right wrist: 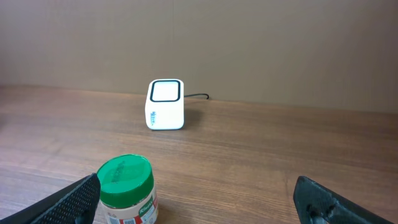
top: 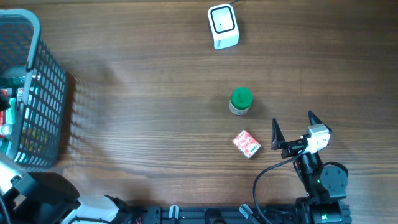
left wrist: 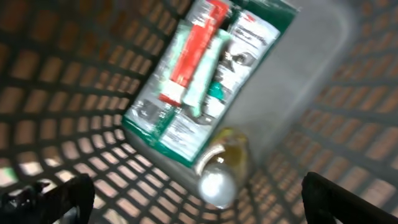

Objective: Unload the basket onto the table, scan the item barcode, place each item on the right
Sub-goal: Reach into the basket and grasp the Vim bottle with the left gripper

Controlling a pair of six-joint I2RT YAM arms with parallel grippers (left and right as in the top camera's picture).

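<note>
We find the right gripper (top: 292, 119) spread wide and empty, near the jar (top: 240, 101) with the green lid and the red box (top: 247, 144); these two stand apart on the table (top: 137, 93); the scanner (top: 222, 26) sits well beyond them; the left gripper (left wrist: 196, 202), likewise wide and empty, looks down into the basket (top: 46, 99) at a packet (left wrist: 205, 74) and a bottle (left wrist: 221, 168).
</note>
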